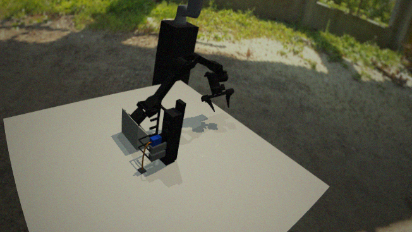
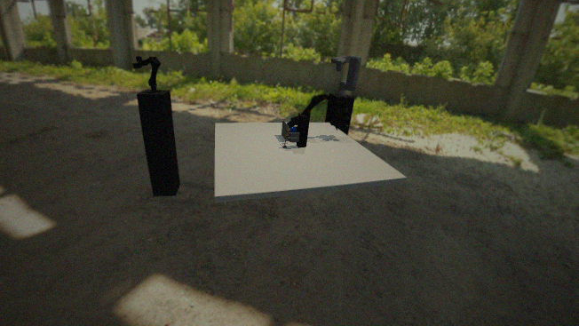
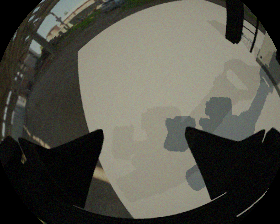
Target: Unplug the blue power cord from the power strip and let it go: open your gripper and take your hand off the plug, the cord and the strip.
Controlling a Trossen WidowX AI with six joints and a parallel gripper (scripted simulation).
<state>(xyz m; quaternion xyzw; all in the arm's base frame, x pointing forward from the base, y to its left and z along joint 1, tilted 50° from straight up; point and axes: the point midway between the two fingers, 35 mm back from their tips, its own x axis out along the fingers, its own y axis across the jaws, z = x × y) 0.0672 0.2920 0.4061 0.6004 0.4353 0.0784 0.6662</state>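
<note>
My gripper (image 1: pixel 221 108) (image 3: pixel 145 133) is open, with nothing between its two dark fingertips. It hangs in the air above the pale table (image 1: pixel 240 176) (image 2: pixel 266 172) (image 3: pixel 121 65), to the right of the black tower. A small blue block (image 1: pixel 155 140) (image 2: pixel 294 129) sits above grey blocks (image 1: pixel 157 155) at the tower's left side, apart from my gripper. An orange cord (image 1: pixel 143 158) runs from near the blue block down to a small dark foot on the table. I cannot tell which part is the power strip or whether the plug is seated.
The black tower (image 1: pixel 172 135) (image 2: pixel 303 131) stands upright on the table. A grey panel (image 1: pixel 129 130) stands to its left, with my own dark arm (image 1: pixel 151 105) rising behind it. A black pedestal (image 1: pixel 174 50) (image 2: pixel 339 112) stands behind; another pedestal (image 2: pixel 157 141) stands off the table.
</note>
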